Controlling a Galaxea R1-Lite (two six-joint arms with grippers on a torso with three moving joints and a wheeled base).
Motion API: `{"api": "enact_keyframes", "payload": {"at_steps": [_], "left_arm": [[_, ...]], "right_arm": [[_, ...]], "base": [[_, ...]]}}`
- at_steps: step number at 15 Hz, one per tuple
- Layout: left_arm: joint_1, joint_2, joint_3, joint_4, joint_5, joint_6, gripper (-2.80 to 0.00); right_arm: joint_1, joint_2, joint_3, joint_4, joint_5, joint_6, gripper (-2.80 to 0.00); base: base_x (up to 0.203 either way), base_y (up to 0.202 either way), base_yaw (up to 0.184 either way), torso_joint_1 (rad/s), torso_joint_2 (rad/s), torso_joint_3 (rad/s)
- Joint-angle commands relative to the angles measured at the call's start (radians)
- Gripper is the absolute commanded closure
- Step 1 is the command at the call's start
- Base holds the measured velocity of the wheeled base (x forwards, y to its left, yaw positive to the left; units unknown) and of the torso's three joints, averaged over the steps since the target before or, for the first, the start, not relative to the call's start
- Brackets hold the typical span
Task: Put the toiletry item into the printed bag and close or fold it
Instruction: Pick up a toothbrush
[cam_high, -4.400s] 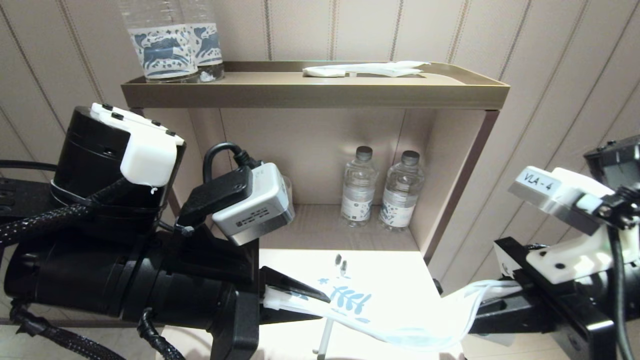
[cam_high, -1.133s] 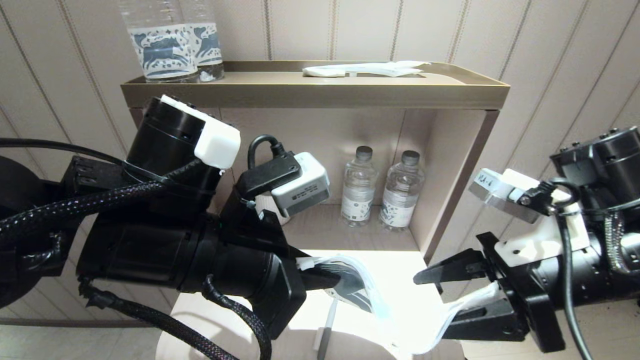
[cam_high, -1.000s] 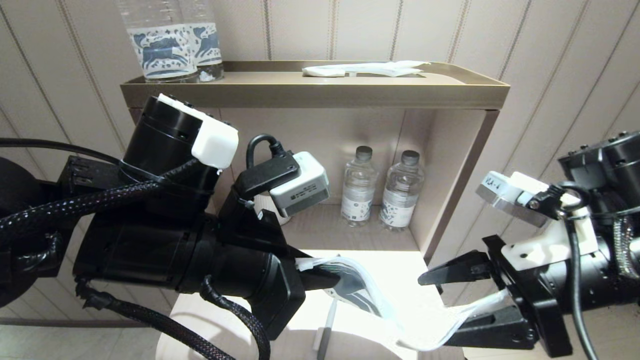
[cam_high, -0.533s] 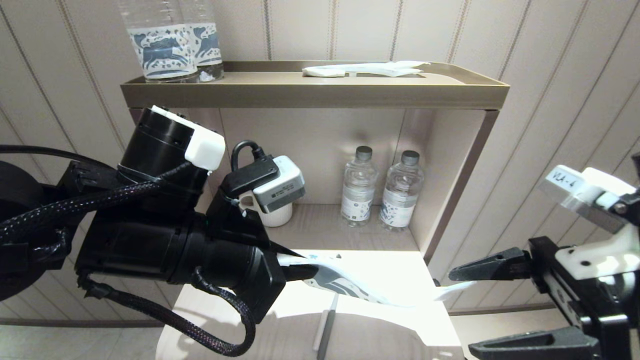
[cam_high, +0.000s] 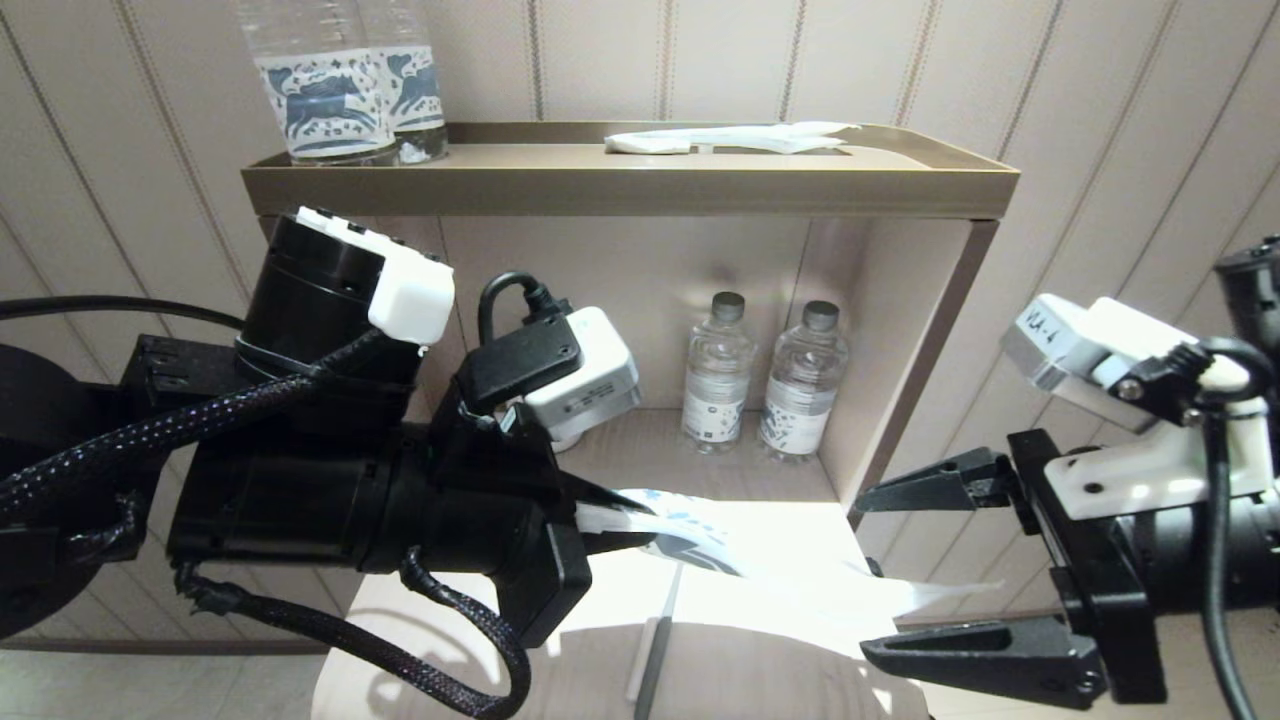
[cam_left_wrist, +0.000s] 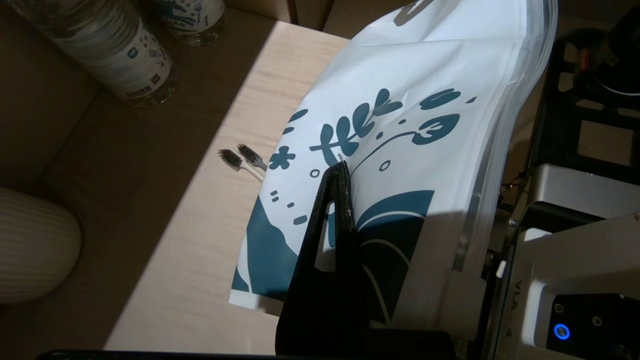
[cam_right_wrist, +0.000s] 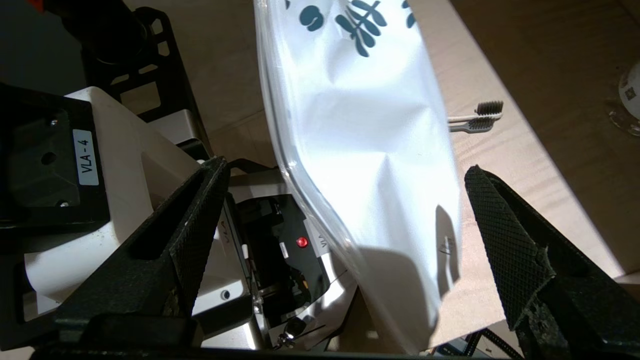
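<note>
**Inspector A:** State of the left gripper (cam_high: 625, 528)?

**Inspector B:** Clamped shut on one end of the bag (cam_high: 700, 545), over the tabletop (cam_high: 800, 520). In the left wrist view its fingers (cam_left_wrist: 334, 210) pinch the printed face of the bag (cam_left_wrist: 400, 165).

**Inspector A:** And the right gripper (cam_high: 885, 570)?

**Inspector B:** Jaws spread wide, holding nothing. It sits just off the tabletop's right edge. The bag's free end (cam_high: 940, 595) hangs between the two fingers, and contact with either finger cannot be made out. The right wrist view shows the same: bag (cam_right_wrist: 370, 150) sagging in the gap, fingers (cam_right_wrist: 195, 235) well apart on either side.

**Inspector A:** Location of the toothbrush?

**Inspector B:** Flat on the tabletop beneath the bag, handle (cam_high: 655, 640) running toward the near edge. The head (cam_left_wrist: 230, 157) shows beside the bag's edge in the left wrist view, with a second brush head just beside it. Neither gripper touches it; it lies outside the bag.

**Inspector A:** Other items?

**Inspector B:** Two small bottles (cam_high: 760, 380) in the shelf recess behind the tabletop.
</note>
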Motion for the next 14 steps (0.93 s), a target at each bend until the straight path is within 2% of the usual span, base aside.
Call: {"api": "enact_keyframes", "payload": {"at_steps": [1,4,14], "left_arm": [[-0.052,0.017,-0.004,-0.019,0.043,0.002,0.00],[-0.109,0.021,0.013,-0.029,0.082,0.035,0.00],[-0.121,0.033,0.013,-0.032,0.085,0.036,0.00]], "right_arm": [[0.016,0.048,-0.013,0.000,0.000,-0.001,-2.80],[0.016,0.068,-0.034,-0.047,0.000,0.000,-2.80],[0.018,0.077,-0.016,-0.048,0.008,-0.005,-2.80]], "base": [[0.000,0.000,0.000,0.000,0.00,0.000],[0.000,0.000,0.000,0.000,0.00,0.000],[0.000,0.000,0.000,0.000,0.00,0.000]]}}
